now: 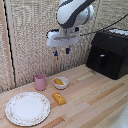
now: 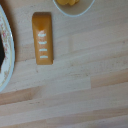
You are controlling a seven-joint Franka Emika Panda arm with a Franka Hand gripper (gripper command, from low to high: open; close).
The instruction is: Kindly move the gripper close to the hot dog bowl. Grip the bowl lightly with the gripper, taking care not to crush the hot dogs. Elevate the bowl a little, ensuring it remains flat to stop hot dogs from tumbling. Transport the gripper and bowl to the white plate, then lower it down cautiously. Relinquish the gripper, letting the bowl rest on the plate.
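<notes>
Exterior view: a bulky white and grey robot arm hangs over a pale wooden counter (image 1: 95, 102), its end effector (image 1: 61, 51) high in the air, blue-tipped fingers pointing down with a clear gap between them and nothing held. Directly beneath it, well apart, sits the hot dog bowl (image 1: 60, 82), a small white bowl with the orange-yellow hot dogs (image 1: 59, 81) inside. Taking the bowl as the clock's centre, a pink cup (image 1: 40, 81) stands just beside it at nine o'clock, an orange block (image 1: 59, 98) lies near it at six o'clock, and the white plate (image 1: 27, 108), large and pattern-rimmed, lies at about seven o'clock, bare of any bowl. A black appliance (image 1: 108, 52) stands toward two o'clock, by the woven wall. The wrist view looks straight down on the block (image 2: 42, 38), with only an edge of the bowl (image 2: 75, 8) and a slice of the plate's rim (image 2: 4, 55) showing. By my judgement nothing of the task is done yet: the bowl is ungripped and off the plate, so the descent, the gentle grip, the level lift, the carry and the release all remain.
</notes>
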